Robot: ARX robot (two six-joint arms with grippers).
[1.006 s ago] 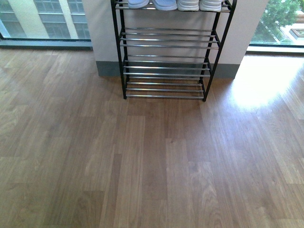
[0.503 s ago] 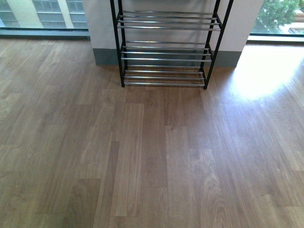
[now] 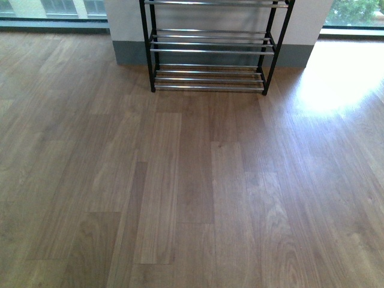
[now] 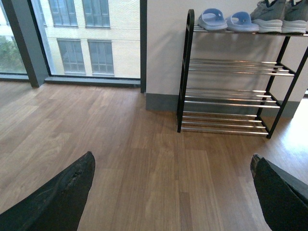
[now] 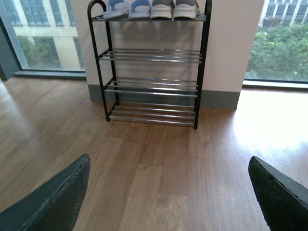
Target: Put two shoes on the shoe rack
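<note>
The shoe rack (image 3: 207, 51) is seen at the far side of the wooden floor (image 3: 192, 192) in the front view, set against a pale wall (image 5: 231, 43) between two windows; only its lower tiers are shown there, and neither arm is in that view.

In both wrist views the two grey sneakers (image 5: 174, 8) are found on the top tier, side by side, toes facing out, with the light blue slide sandals (image 5: 122, 7) just beside them on the same tier. The three lower tiers of chrome bars are bare.

The left gripper (image 4: 173, 197) is held wide, its two dark fingers (image 4: 57, 197) well apart at the edges of the left wrist view, with nothing between them but floor. The right gripper (image 5: 168, 197) is likewise spread wide and nothing is gripped. The rack and the sneakers are placed well ahead of and above both grippers, well apart from them.
</note>
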